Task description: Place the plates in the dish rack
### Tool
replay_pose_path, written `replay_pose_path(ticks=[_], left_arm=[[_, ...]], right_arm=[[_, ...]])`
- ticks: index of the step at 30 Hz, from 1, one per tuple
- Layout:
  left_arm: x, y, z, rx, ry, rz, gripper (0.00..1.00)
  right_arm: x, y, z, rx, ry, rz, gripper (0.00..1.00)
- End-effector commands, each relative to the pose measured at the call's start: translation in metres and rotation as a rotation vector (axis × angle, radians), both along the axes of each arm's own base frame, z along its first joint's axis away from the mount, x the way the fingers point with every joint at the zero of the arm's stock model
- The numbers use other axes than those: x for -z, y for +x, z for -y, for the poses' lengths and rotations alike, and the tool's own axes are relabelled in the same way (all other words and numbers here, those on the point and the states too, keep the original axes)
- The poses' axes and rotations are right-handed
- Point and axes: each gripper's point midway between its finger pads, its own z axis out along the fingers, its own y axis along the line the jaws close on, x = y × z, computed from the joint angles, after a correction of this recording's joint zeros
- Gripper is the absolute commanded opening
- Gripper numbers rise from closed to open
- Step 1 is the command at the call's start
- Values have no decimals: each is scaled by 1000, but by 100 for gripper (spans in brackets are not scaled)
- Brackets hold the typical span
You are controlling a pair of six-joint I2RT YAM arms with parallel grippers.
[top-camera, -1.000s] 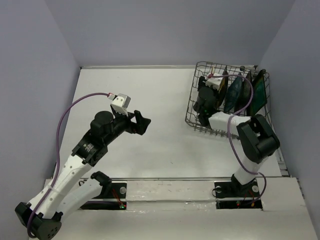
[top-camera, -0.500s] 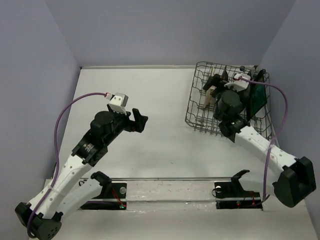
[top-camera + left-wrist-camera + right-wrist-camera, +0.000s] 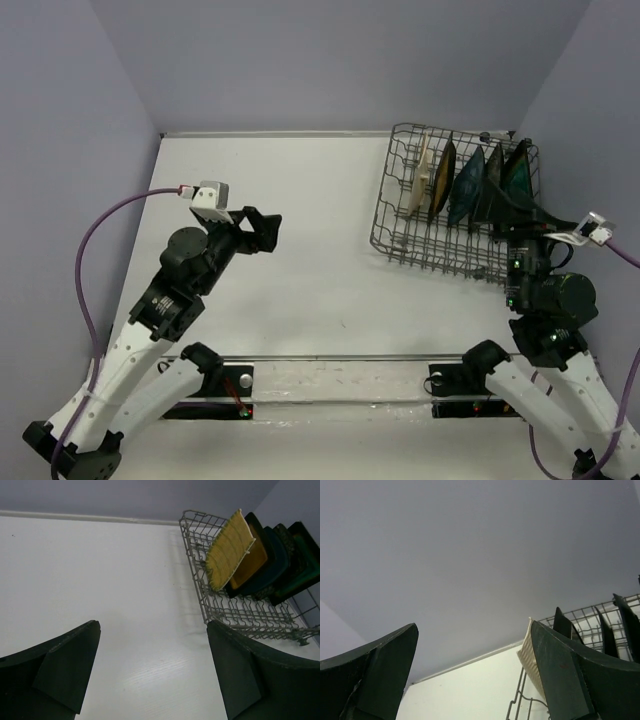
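The dish rack [image 3: 400, 228], a grey wire basket, stands at the back right. Five plates stand upright in it, left to right: yellow-tan gridded [image 3: 424, 178], amber [image 3: 441, 180], teal [image 3: 467, 187], black floral [image 3: 492, 185], dark teal [image 3: 520, 172]. My left gripper [image 3: 262, 230] is open and empty above the table's middle left, far from the rack. My right gripper [image 3: 530, 222] is open and empty by the rack's near right corner. The left wrist view shows the rack [image 3: 235, 617] and the gridded plate [image 3: 227, 550] beyond open jaws [image 3: 152, 625]. The right wrist view shows open jaws [image 3: 474, 625].
Lilac walls close the table on the left, back and right. The rack [image 3: 519, 700] sits close to the right wall. A metal rail [image 3: 340, 358] runs along the near edge by the arm bases.
My right arm has pulled out of the rack, swinging up and right, with nothing in its gripper. The gridded plate now stands free in the rack. My left arm drew back slightly.
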Motion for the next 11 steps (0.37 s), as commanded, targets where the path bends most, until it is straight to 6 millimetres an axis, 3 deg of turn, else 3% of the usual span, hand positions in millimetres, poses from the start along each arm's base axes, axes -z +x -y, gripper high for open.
replay_pose_path(ticks=[1, 5, 11], left_arm=[[-65, -2, -6, -34, -167, 141, 99], [-77, -7, -8, -33, -236, 172, 99], [-74, -9, -6, -29, -295, 154, 99]], right_arm=[[27, -10, -17, -124, -14, -63, 100], [29, -22, -12, -135, -18, -75, 100], [30, -31, -9, -146, -13, -77, 100]])
